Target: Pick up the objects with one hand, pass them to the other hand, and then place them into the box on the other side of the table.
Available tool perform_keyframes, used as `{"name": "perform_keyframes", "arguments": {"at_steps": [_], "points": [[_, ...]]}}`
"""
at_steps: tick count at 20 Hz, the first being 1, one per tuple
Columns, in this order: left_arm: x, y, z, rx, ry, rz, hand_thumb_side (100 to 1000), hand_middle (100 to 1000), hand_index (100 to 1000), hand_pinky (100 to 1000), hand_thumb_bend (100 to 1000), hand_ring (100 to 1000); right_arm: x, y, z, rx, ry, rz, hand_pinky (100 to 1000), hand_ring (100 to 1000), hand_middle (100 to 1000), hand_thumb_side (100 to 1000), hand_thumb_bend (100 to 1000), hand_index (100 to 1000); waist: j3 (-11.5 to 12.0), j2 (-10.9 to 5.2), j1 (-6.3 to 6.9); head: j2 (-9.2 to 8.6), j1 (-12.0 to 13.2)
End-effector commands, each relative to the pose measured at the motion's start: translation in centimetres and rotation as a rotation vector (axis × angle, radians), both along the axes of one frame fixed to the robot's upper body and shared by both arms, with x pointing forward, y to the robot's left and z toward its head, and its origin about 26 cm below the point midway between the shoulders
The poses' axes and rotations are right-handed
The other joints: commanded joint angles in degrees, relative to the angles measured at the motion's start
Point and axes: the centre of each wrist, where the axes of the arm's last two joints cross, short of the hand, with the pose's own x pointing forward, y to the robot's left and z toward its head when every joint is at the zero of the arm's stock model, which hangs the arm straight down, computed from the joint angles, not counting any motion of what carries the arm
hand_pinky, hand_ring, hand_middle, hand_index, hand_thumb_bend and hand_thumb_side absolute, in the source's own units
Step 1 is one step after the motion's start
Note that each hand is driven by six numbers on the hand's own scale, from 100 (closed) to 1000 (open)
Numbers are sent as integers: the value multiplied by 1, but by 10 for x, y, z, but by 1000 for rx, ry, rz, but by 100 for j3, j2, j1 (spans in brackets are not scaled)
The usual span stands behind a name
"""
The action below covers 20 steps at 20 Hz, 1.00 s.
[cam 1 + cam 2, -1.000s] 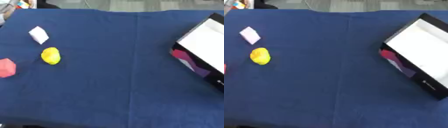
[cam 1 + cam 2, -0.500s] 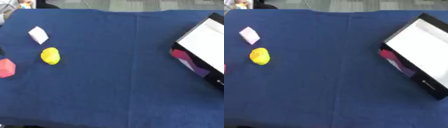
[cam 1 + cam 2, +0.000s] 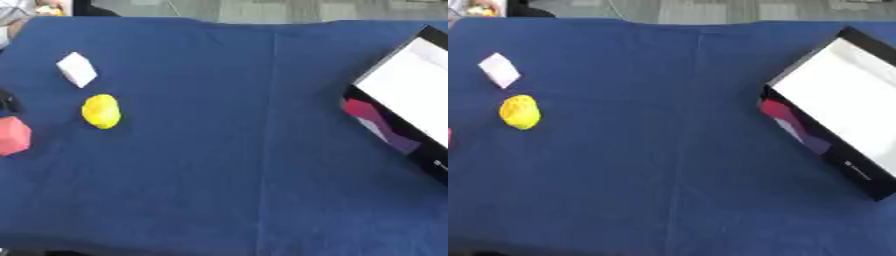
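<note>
A white block [image 3: 77,69], a yellow rounded object [image 3: 101,111] and a red faceted object [image 3: 12,136] lie on the left part of the blue cloth. The black box [image 3: 842,95], white inside, sits tilted at the right edge, with its open side up. A small dark part of my left hand [image 3: 7,101] pokes in at the left edge, just above the red object and apart from it. Too little of the hand shows to judge its state. My right hand is out of sight.
The blue cloth [image 3: 227,165] covers the whole table, with a crease running down the middle. Beyond the far edge lies grey floor, and something light shows at the top left corner.
A dark tip of my left hand has come into the left eye view at the left edge, above the red object. The objects and the box have not moved.
</note>
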Motion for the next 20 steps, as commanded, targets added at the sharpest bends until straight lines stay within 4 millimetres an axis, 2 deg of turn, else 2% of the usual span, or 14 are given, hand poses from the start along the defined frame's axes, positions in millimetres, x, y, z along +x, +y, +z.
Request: {"name": "perform_keyframes", "arguments": {"at_steps": [1,6,10,18,20], "points": [[-4,12,16,22,-29,33,100,763,797,855,798,829,-1,0,8,-26,-16,1,959,1000,1000,548,100,1000,16,-79,-72,34,5],[-9,19,20,55,-36,68,100,750,796,847,788,823,-2,1,6,-26,-10,-4,960,1000,1000,550,100,1000,41,-72,-75,34,15],[-9,23,10,56,-40,93,100,746,794,844,783,818,-2,2,5,-23,-3,-6,960,1000,1000,551,100,1000,40,-70,-84,34,24],[-3,17,-1,15,-35,66,100,732,766,835,772,808,-2,2,3,-17,0,-10,960,1000,1000,552,100,1000,31,-60,-103,34,48],[-2,15,-2,18,-33,61,100,718,730,828,731,801,-2,3,3,-16,1,-11,960,1000,1000,553,100,1000,28,-57,-103,34,57]]}}
